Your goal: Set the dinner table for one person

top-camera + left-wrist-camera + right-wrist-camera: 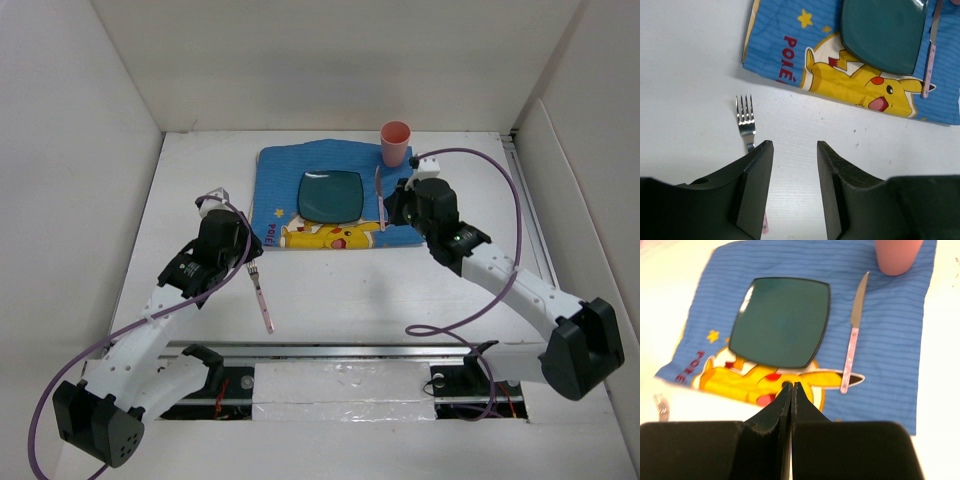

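Fork placement is judged in hand: the silver metal fork (pixel 745 116) is found on the flat white desk (pixel 340 290), off the blue cloth placemat (pixel 280 175). Left claw (pixel 795 144) is partly open, right claw (pixel 791 386) closed empty; the handle must be gripped.

We are looking at the white dinner table (pixel 400 290) carrying a blue placemat (pixel 275 172), with a fork (pixel 261 297) lying just beside it.

Glossy dark plate (pixel 332 194) on ribbed cloth placemat (pixel 272 170); shiny metal fork (pixel 745 118).
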You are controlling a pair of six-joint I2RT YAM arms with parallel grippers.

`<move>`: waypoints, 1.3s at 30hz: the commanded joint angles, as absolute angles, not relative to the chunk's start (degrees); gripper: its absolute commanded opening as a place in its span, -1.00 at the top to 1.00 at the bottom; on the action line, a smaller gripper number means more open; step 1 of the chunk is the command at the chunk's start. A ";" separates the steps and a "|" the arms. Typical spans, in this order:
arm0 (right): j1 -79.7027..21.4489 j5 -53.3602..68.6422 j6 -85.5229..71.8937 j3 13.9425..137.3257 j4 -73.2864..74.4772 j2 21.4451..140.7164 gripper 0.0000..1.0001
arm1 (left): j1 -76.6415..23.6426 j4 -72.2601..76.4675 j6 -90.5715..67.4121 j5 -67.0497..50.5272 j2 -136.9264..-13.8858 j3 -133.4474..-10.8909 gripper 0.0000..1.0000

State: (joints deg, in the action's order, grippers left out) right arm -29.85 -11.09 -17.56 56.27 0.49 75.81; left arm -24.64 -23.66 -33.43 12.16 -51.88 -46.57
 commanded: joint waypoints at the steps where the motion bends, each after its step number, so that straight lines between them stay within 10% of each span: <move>1: -31.37 -9.84 -17.40 51.07 -3.79 69.73 1.00 | -24.26 -27.07 -40.68 10.83 -51.85 -46.06 0.22; 9: -31.38 -11.78 -15.04 47.12 1.94 57.93 0.18 | -26.36 -25.58 -47.19 7.21 -58.69 -35.97 0.12; 23: -27.69 -7.56 -15.12 44.56 2.02 54.41 0.17 | -29.62 -23.12 -50.63 9.84 -73.20 -31.73 0.22; 30: -26.11 -9.14 -15.21 44.47 3.07 53.70 0.17 | -30.15 -24.87 -49.66 11.08 -77.96 -33.92 1.00; 39: -23.64 -8.79 -15.73 43.77 3.34 52.64 0.17 | -38.39 -38.30 -52.64 12.73 -67.07 -43.14 1.00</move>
State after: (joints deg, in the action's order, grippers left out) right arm -23.99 -8.58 -16.08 44.03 4.36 53.60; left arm -34.22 -29.06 -50.50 10.37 -72.60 -37.26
